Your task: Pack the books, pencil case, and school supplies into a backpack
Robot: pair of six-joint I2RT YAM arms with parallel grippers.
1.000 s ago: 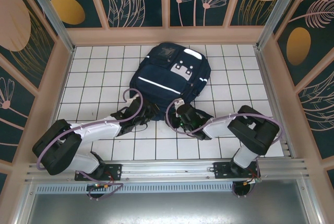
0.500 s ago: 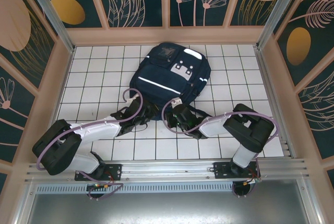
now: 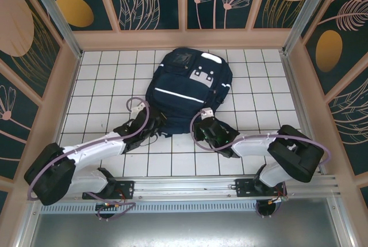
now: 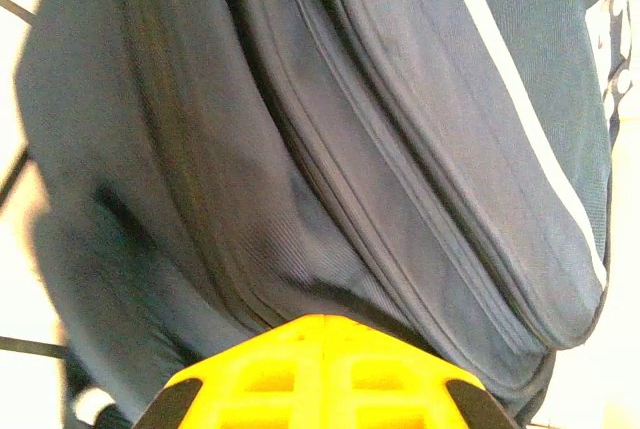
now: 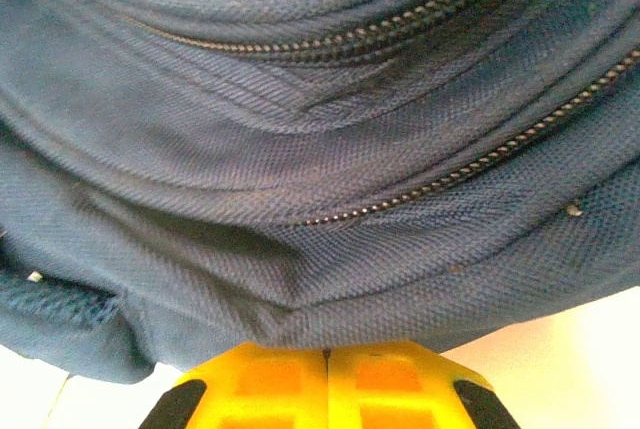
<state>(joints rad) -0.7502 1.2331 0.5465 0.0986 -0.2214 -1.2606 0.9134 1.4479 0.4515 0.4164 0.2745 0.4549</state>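
Observation:
The navy backpack (image 3: 187,83) lies flat in the middle of the tiled table, with its white stripe and grey-white patches facing up. My left gripper (image 3: 156,121) is at its near left edge, fingers together, pinching a fold of dark fabric (image 4: 330,294). My right gripper (image 3: 205,125) is at the near right edge, shut on a pucker of fabric (image 5: 300,299) just below a closed zipper (image 5: 430,184). The books, pencil case and school supplies are hidden or out of view.
White tiles (image 3: 103,86) lie bare to the left and right of the backpack. Tan frame walls (image 3: 184,38) ring the table. A metal rail (image 3: 190,186) with the arm bases runs along the near edge.
Both grippers have shifted apart along the backpack's near edge, the left one leftward and the right one rightward. The backpack's near edge has spread and shifted slightly with them.

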